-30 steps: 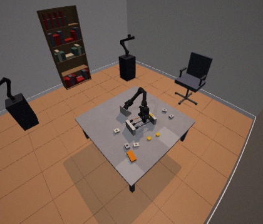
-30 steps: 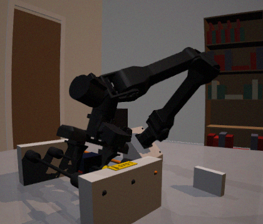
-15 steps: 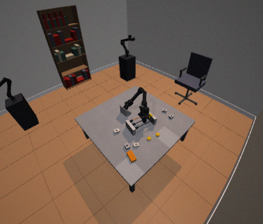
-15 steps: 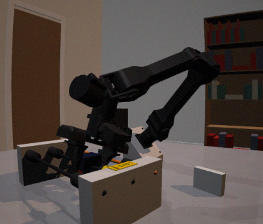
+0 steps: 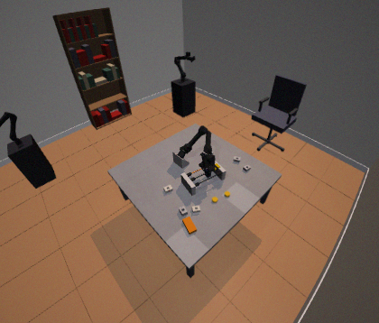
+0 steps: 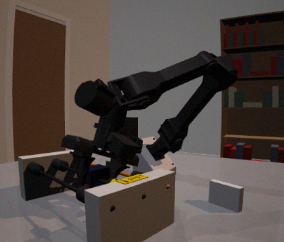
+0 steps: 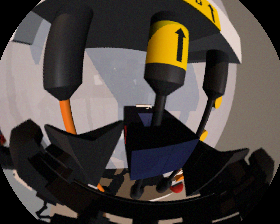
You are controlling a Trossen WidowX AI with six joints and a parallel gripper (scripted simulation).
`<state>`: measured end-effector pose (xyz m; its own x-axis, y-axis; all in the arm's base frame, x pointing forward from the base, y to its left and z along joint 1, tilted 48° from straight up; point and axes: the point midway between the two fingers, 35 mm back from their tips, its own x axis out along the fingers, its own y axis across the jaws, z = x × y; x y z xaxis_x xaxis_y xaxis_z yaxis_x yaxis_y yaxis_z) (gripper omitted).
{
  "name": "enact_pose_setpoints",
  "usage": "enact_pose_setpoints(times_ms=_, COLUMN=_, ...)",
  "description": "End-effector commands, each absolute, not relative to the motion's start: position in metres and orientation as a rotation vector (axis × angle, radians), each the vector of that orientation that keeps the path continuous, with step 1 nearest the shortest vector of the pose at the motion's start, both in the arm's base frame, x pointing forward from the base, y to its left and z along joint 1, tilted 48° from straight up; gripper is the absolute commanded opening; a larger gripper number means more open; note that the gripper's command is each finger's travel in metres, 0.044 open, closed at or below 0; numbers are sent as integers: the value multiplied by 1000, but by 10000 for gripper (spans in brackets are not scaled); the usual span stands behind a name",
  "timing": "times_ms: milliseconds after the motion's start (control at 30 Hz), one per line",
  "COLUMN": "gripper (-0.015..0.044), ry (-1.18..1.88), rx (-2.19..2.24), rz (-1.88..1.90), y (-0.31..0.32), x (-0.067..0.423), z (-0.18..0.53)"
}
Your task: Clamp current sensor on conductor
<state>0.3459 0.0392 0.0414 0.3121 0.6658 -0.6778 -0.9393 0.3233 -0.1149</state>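
Observation:
My gripper (image 7: 149,127) (image 6: 95,167) (image 5: 207,170) reaches down into the conductor fixture and is shut on the dark blue split-core sensor (image 7: 155,144) (image 6: 95,176). The sensor sits around the thin rod of the middle conductor (image 7: 161,104). That conductor carries a yellow sleeve (image 7: 165,46) with a black arrow pointing at the yellow LOAD marker (image 6: 132,178) on the far end wall. An orange-cored conductor (image 7: 68,112) runs on the left and a dark one (image 7: 211,106) on the right. I cannot see the sensor's latch or its arrow.
The fixture has two white end walls (image 6: 130,209) (image 5: 190,184). A tilted plate (image 5: 179,159) stands by the arm's base. Small white blocks (image 6: 225,195) (image 5: 169,188), two yellow discs (image 5: 221,197) and an orange block (image 5: 189,225) lie on the table (image 5: 146,180).

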Motion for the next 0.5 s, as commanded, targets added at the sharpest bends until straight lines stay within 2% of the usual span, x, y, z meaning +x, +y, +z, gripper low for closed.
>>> enact_pose_setpoints(times_ms=0, gripper=270, ry=580, rx=-556, rz=1134, y=39, x=346, z=41)
enact_pose_setpoints(times_ms=467, gripper=183, ry=579, rx=-556, rz=1133, y=39, x=346, z=41)
